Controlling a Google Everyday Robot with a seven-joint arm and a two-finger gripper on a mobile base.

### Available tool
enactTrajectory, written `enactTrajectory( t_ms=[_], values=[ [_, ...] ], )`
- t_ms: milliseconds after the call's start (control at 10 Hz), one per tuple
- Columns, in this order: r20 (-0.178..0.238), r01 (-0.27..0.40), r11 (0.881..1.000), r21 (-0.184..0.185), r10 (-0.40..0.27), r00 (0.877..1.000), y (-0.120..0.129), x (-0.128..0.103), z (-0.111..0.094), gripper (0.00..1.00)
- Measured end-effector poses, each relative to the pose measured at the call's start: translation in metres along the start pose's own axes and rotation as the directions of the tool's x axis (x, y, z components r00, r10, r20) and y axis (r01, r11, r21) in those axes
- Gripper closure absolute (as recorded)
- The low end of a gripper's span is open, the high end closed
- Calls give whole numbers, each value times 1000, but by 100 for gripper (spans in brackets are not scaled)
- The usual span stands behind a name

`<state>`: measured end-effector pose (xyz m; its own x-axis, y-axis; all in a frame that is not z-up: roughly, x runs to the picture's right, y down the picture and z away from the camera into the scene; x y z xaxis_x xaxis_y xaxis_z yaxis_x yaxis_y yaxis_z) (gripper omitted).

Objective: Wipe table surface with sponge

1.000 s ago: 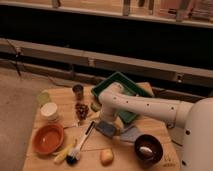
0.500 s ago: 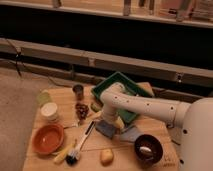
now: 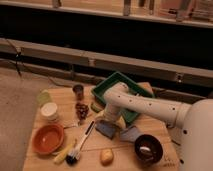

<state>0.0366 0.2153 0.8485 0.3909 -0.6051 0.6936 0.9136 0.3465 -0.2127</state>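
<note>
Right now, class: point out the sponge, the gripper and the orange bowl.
sponge (image 3: 105, 131): camera view, middle of its blue top.
gripper (image 3: 111, 121): camera view, the arm's lower end, by the sponge.
orange bowl (image 3: 34, 140): camera view, its left rim.

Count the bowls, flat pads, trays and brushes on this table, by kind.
Bowls: 2 (orange bowl, dark bowl)
Flat pads: 3 (blue sponge, grey-blue piece, green pad)
Trays: 1 (green tray)
Brushes: 1 (brush)
Total: 7
The gripper is down beside the blue sponge, near the green tray.
</note>
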Motion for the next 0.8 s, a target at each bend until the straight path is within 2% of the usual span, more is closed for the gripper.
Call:
enactTrajectory(
  t_ms=[300, 600, 700, 800],
  values=[
    [-48, -7, 999, -33, 5, 999, 5, -24, -8, 51],
    [-70, -1, 998, -64, -3, 998, 2, -38, -11, 79],
    [-75, -2, 997, -75, -3, 997, 2, -39, -11, 91],
    [-75, -5, 996, -87, -2, 997, 3, -40, -11, 97]
  ],
)
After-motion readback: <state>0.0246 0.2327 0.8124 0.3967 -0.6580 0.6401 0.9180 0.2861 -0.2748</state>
